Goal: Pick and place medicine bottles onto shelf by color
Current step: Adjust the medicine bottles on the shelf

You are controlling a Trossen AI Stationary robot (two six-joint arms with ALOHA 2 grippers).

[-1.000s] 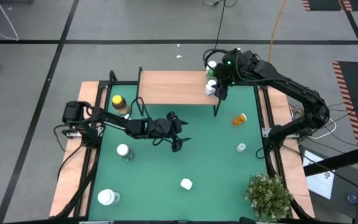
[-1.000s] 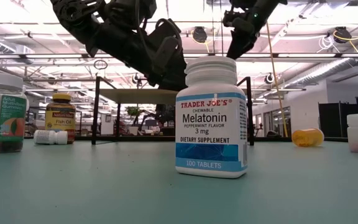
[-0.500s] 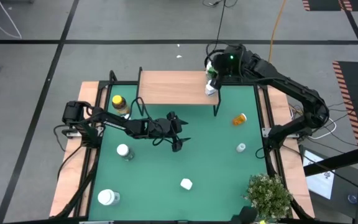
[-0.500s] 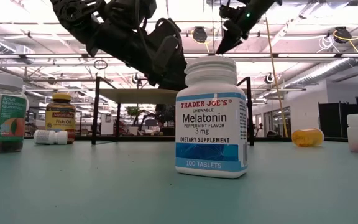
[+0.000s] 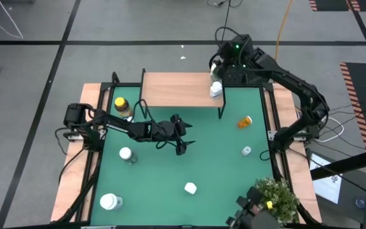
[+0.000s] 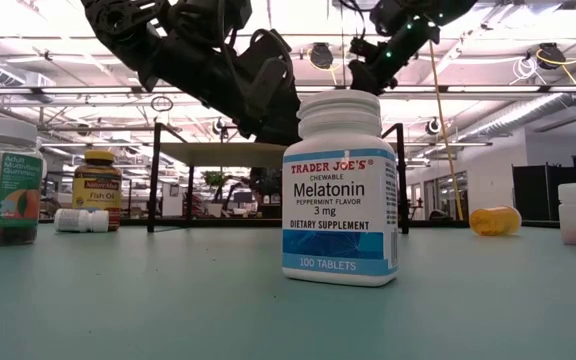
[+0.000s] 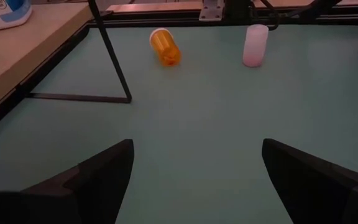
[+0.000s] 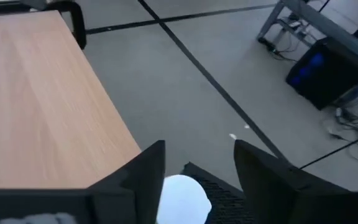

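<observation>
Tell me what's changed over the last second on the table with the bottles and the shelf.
The right gripper has drawn back from the white bottle on the shelf, moving off past the shelf's far right corner; the bottle now stands free near that edge. The left gripper, open over the mat, and the other bottles stayed put.

Ahead of my left tool [image 5: 182,141] the green tabletop [image 5: 215,159] lies open as far as the tipped amber bottle [image 7: 165,47] and an upright white bottle [image 7: 255,45]. The shelf's black leg [image 7: 110,53] crosses beside that lane. My right tool [image 8: 194,163] hangs over the shelf [image 5: 176,89] corner, a white bottle [image 5: 215,88] beneath it.
</observation>
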